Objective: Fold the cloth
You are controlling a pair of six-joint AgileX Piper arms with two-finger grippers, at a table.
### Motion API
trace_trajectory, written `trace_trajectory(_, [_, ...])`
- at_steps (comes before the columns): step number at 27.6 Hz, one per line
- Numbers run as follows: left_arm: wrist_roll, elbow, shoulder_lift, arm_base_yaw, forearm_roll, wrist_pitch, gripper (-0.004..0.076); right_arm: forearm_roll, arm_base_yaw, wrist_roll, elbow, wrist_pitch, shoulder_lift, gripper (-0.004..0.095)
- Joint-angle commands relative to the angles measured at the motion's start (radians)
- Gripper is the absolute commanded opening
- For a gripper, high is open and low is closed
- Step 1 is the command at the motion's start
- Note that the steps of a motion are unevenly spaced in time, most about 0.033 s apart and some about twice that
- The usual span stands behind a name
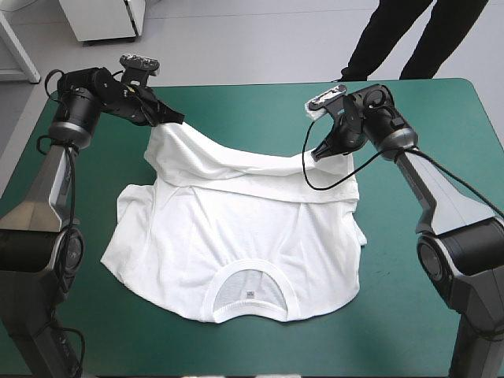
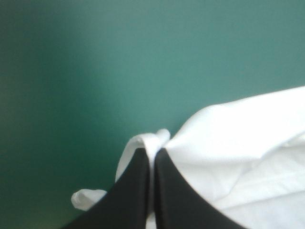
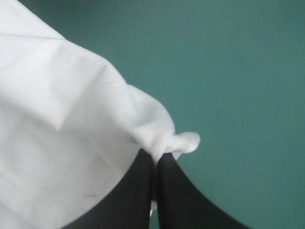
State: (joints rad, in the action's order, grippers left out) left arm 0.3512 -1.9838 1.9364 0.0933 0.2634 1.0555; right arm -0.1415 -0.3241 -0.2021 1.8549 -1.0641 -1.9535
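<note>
High view, T-shirt (image 1: 236, 228) clamped by end effectors (image 1: 179, 120) (image 1: 309, 160), neck label (image 1: 250, 294) unreadable

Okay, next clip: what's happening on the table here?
Two robot arms are handling a white T-shirt. The left gripper and right gripper are each shut on a far hem corner, raised above the teal-green table, with the hem sagging between them. The rest lies flat, collar toward the near edge.

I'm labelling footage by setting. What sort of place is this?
Probably a robotics lab bench rather than a home: a table with a teal-green cover, a white short-sleeved T-shirt spread on it, and the left gripper and right gripper, black fin-shaped fingers shut on its far edge.
</note>
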Motion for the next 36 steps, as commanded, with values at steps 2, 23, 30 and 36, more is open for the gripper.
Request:
trace_trajectory(2, [-0.002,-0.028,-0.014,0.002,0.043,-0.125,-0.0022,0.022,0.022,-0.018,0.035,0.056,0.016,-0.0013])
trace_trajectory(23, [-0.084,0.029,-0.185,0.002,-0.138,0.177,0.0481,0.440,0.185,-0.102,0.009,-0.185,0.176,0.0514])
trace_trajectory(30, [-0.114,0.389,-0.441,0.002,-0.179,0.197,0.0480,0.430,0.185,-0.104,-0.254,-0.164,0.416,0.0514])
trace_trajectory(36, [-0.181,0.728,-0.534,0.002,-0.263,0.161,0.0480,0.432,0.183,-0.092,-0.521,-0.110,0.706,0.0514])
